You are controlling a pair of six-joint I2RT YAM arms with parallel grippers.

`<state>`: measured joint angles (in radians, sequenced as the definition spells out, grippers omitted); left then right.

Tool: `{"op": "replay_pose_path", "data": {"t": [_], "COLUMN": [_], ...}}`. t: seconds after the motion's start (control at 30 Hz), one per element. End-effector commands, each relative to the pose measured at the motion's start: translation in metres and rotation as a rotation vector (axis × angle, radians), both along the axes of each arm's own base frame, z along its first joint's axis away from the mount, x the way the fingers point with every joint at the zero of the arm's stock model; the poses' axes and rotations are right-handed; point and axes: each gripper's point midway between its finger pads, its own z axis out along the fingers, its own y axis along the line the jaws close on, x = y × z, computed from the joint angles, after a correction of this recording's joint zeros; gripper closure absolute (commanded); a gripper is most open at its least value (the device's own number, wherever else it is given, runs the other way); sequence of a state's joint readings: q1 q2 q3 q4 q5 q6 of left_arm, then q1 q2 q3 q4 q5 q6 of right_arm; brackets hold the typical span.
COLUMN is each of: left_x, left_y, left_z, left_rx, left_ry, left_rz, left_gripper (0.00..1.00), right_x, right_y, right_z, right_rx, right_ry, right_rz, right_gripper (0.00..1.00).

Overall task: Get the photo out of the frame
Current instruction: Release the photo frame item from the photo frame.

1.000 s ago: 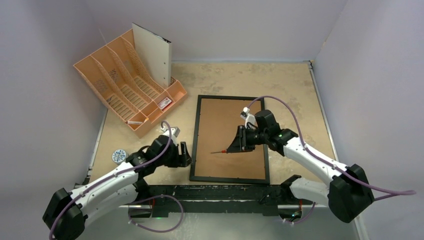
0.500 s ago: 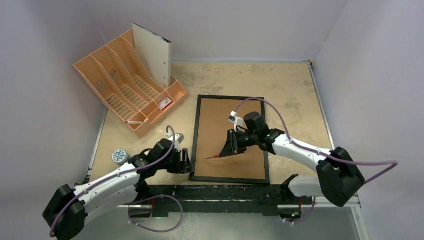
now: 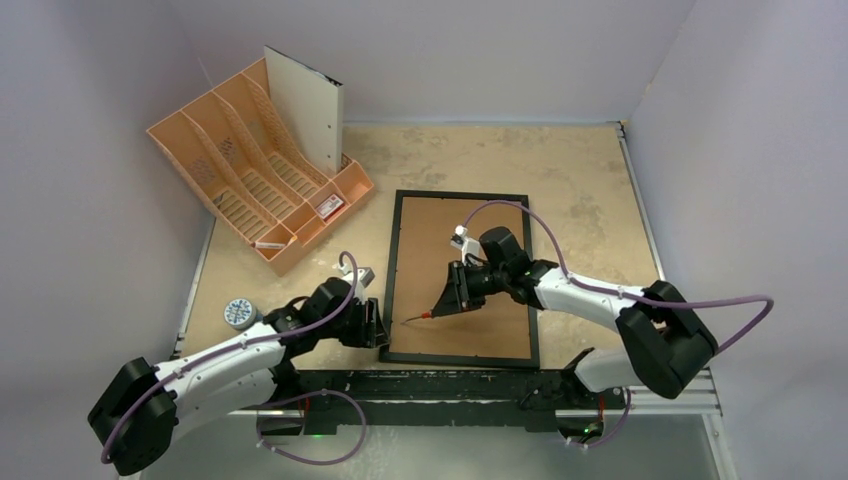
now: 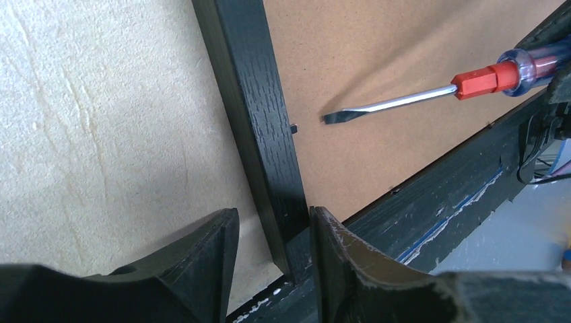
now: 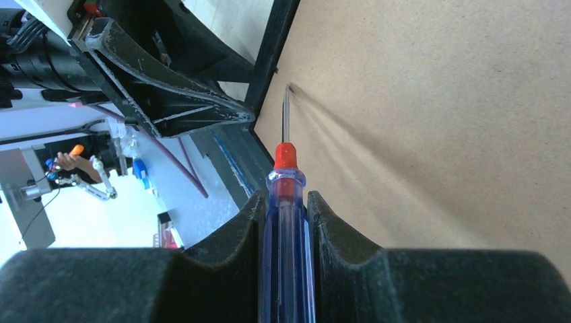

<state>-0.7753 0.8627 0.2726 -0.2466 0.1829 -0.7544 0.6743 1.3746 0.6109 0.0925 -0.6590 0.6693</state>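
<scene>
The black frame (image 3: 391, 262) lies face down with its brown backing board (image 3: 470, 250) up. The photo is hidden under the board. My right gripper (image 3: 455, 293) is shut on a blue-handled screwdriver (image 3: 427, 313) with a red collar. Its flat tip hangs just above the board, beside a small black tab (image 4: 294, 126) on the frame's left rail (image 4: 252, 101). My left gripper (image 4: 273, 212) is open and straddles that rail near the near-left corner, with a gap at its left finger. In the right wrist view the screwdriver (image 5: 285, 188) points at the left rail (image 5: 269, 60).
An orange file organiser (image 3: 250, 170) holding a white sheet (image 3: 308, 110) stands at the back left. A small round blue-and-white object (image 3: 238, 312) lies left of my left arm. The black table edge (image 3: 450, 385) runs just below the frame.
My right gripper has carried the screwdriver left and nearer, closer to the frame's left rail. My left gripper has shifted right and nearer, onto the rail by the near-left corner.
</scene>
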Motion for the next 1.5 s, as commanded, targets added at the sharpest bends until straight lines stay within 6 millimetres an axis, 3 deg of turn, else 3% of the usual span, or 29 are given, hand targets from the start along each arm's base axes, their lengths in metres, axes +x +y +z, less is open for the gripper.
{"op": "replay_pose_path", "data": {"t": [0.0, 0.67, 1.47], "left_x": [-0.001, -0.008, -0.009], "left_y": [-0.003, -0.001, -0.007], "left_z": [-0.003, -0.01, -0.008], "left_rx": [-0.004, -0.002, -0.039], "left_ry": [-0.018, -0.004, -0.016], "left_rz": [-0.033, -0.052, -0.089], "left_gripper": [0.57, 0.69, 0.73], "right_x": [-0.005, 0.005, 0.0], "right_y": [0.008, 0.007, 0.007], "right_z": [0.004, -0.013, -0.034], "right_rx": [0.04, -0.015, -0.067], "right_ry": [0.019, 0.017, 0.116], "right_rz": [0.015, -0.102, -0.117], "right_gripper": [1.0, 1.0, 1.0]}}
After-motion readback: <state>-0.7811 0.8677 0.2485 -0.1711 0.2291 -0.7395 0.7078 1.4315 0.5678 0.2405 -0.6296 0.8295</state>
